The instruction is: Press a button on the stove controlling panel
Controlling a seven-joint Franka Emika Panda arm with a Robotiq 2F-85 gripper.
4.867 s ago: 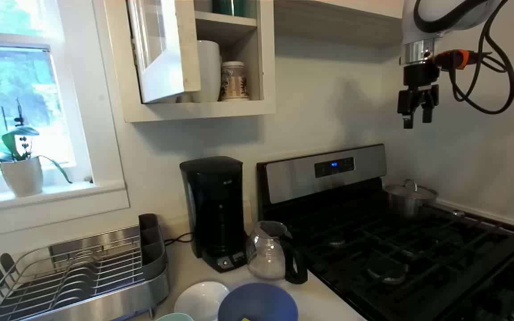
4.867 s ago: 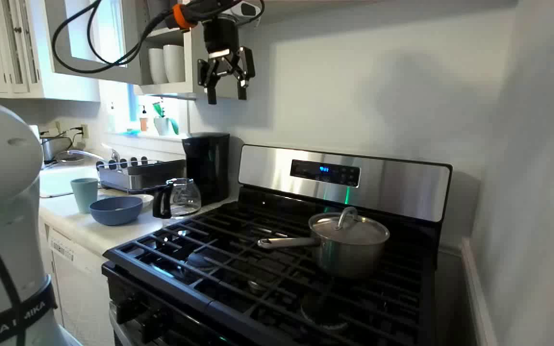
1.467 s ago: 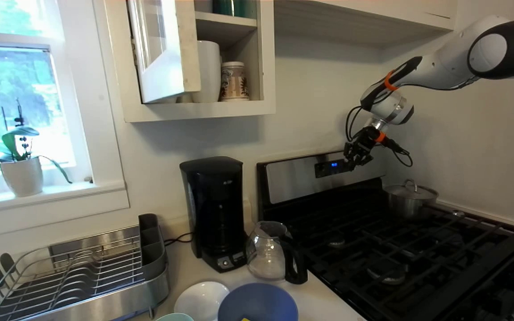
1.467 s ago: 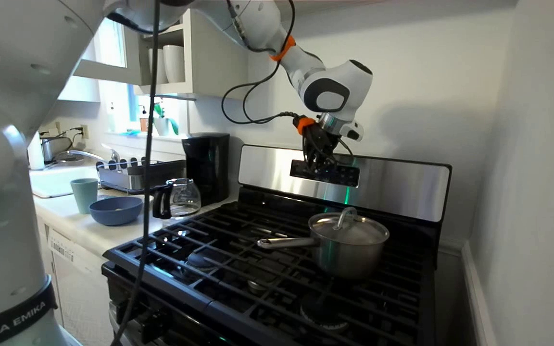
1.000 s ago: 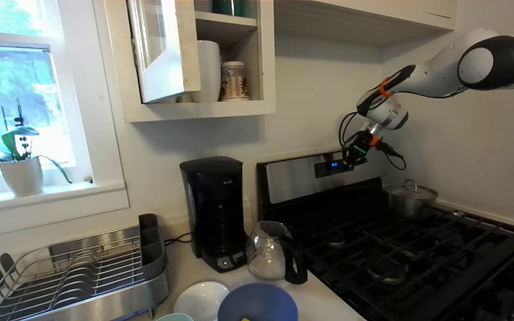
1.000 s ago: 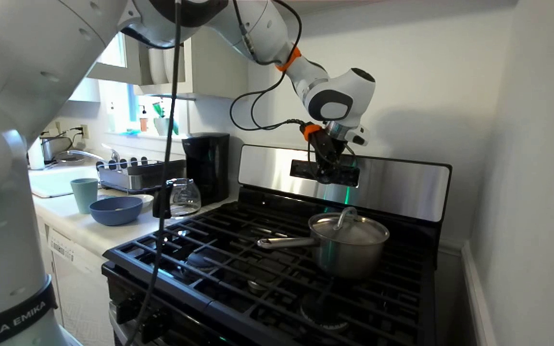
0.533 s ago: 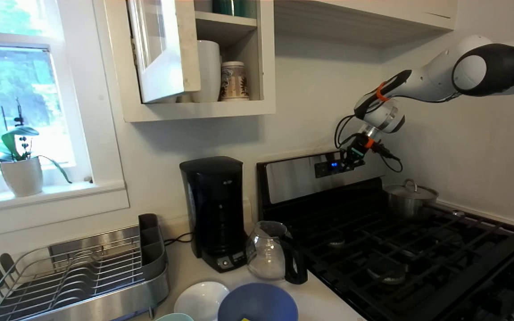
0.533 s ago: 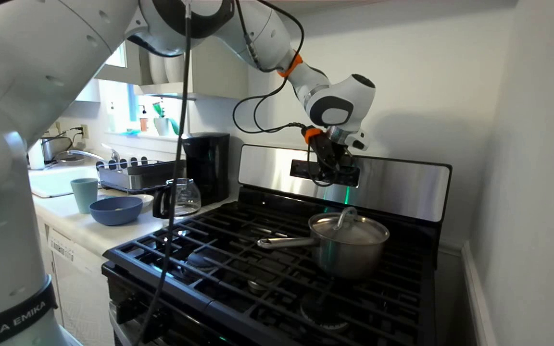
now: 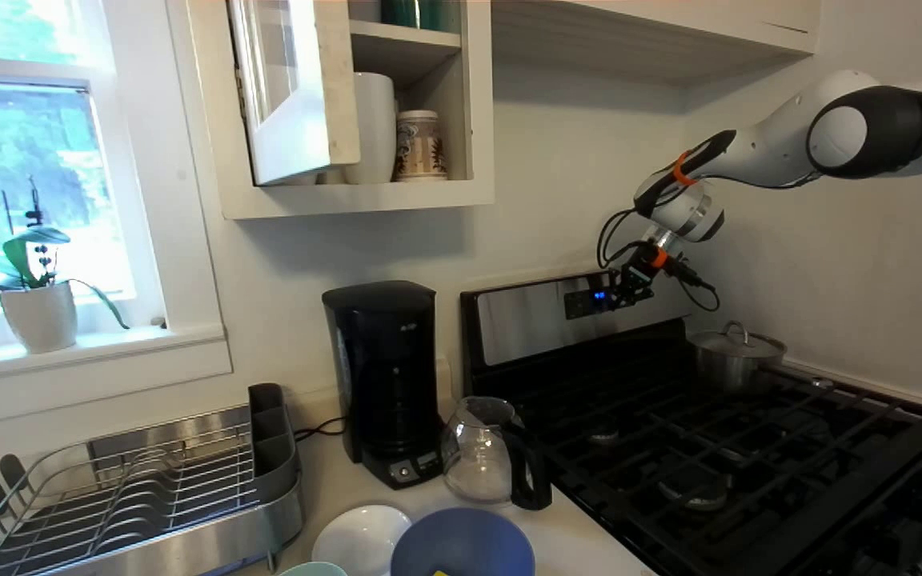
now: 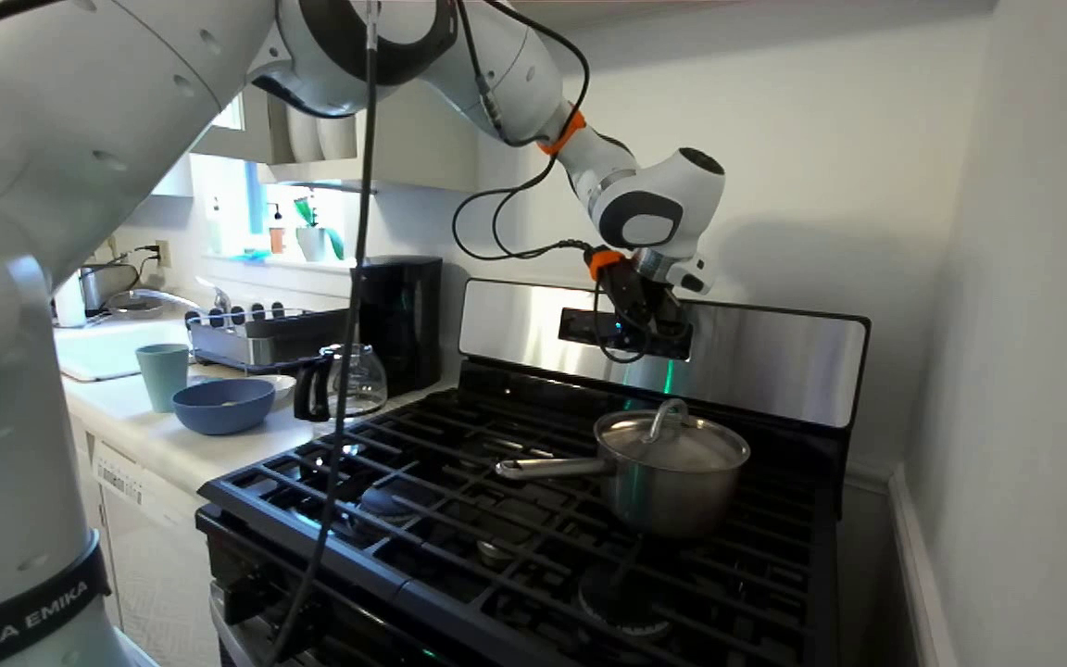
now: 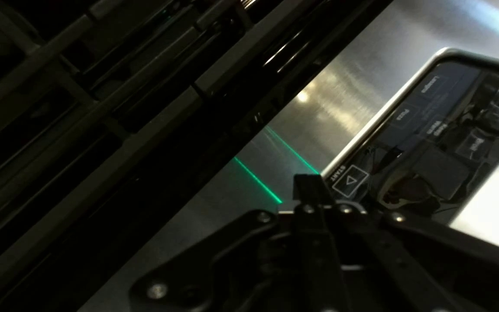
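Observation:
The stove controlling panel [image 9: 521, 320] is a silver upright strip with a dark central patch and a blue display [image 9: 599, 295]. It also shows in an exterior view as a wide steel strip [image 10: 765, 357]. In the wrist view its dark glass patch [image 11: 435, 106] lies at the right, with a START button [image 11: 350, 180] near its corner. My gripper [image 11: 312, 188] is shut with nothing between its fingers, its tips beside START at the patch's edge. Whether they touch the surface I cannot tell. In both exterior views the gripper [image 9: 631, 290] hides the panel's display side partly.
A lidded steel pot [image 10: 672, 482] stands on the black grates of the stove [image 10: 459, 519], below the arm. A glass carafe [image 9: 481, 456] and black coffee maker [image 9: 385, 384] stand beside the stove. The arm's loose cable [image 10: 362, 232] hangs in front of the stove.
Since the earliest frames my gripper has come down from high above the stove to the panel and gone from open to shut. Over the last second it has shifted only slightly lower.

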